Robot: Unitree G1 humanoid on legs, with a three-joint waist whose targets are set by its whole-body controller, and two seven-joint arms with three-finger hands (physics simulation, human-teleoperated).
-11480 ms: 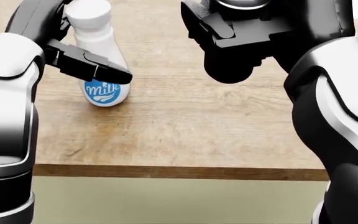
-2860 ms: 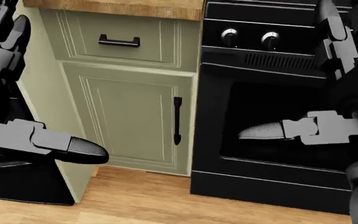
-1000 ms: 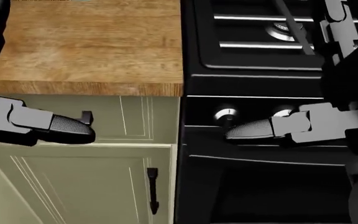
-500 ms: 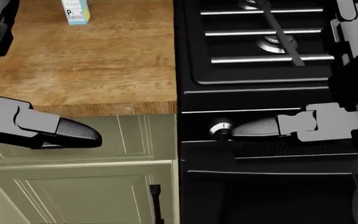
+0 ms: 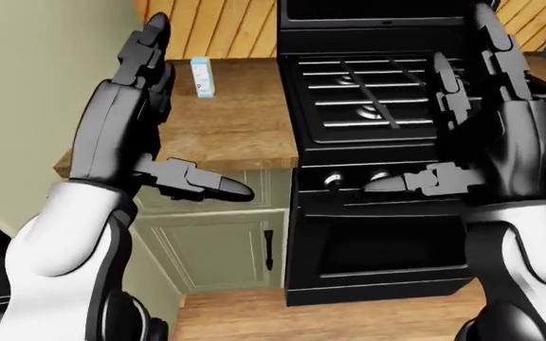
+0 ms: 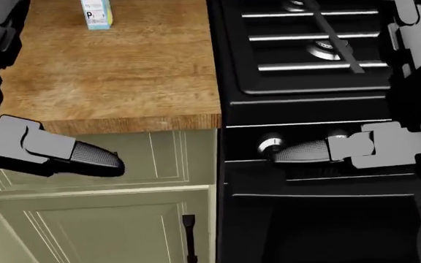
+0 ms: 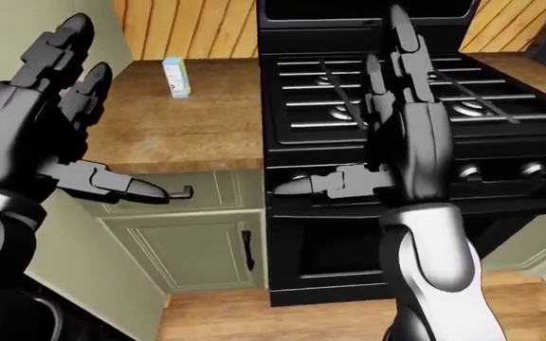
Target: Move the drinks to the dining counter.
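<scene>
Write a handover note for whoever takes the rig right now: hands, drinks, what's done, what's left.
Left hand: open, holding nothing, fingers spread.
Right hand: open, holding nothing, raised over the stove.
Drinks: one small carton stands upright on the wooden counter left of the stove, near the wall. No other drink is in view.
Done: cannot tell from these views.
Left: reach in, grasp the carton, carry it to the dining counter, which isn't in view.

One printed item is visible: a small white-and-blue carton (image 6: 95,13) standing on the wooden counter (image 6: 115,71) at the top left of the head view. Its label carries dark lettering (a large "P" can be made out), but the remaining characters are too small to read.
</scene>
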